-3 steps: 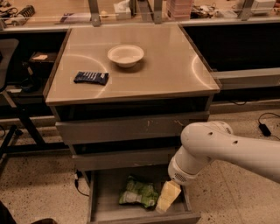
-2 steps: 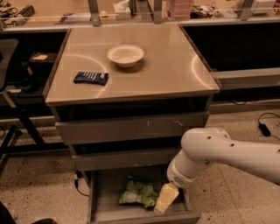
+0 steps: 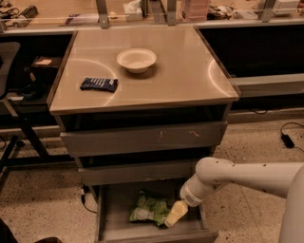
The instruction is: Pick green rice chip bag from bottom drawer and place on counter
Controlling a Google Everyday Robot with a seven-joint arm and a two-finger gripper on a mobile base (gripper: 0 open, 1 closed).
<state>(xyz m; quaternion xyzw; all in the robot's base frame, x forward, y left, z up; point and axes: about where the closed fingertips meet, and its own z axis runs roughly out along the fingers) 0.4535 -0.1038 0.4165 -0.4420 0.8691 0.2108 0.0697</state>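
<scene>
The green rice chip bag (image 3: 148, 208) lies crinkled in the open bottom drawer (image 3: 114, 228), near its middle. My gripper (image 3: 174, 214) reaches down into the drawer from the right on a white arm. Its white tip sits right beside the bag's right edge. The beige counter (image 3: 180, 71) on top of the grey cabinet holds a white bowl (image 3: 136, 60) and a dark blue snack packet (image 3: 99, 84).
Two wider grey drawers (image 3: 142, 138) above are shut. A cluttered workbench (image 3: 71, 14) runs behind the cabinet. A black stand's legs (image 3: 19, 142) are at the left, and a cable with a plug (image 3: 287, 138) lies on the speckled floor at the right.
My arm has moved lower and a little left, bringing the gripper deeper into the drawer and closer to the bag. The bag has not moved.
</scene>
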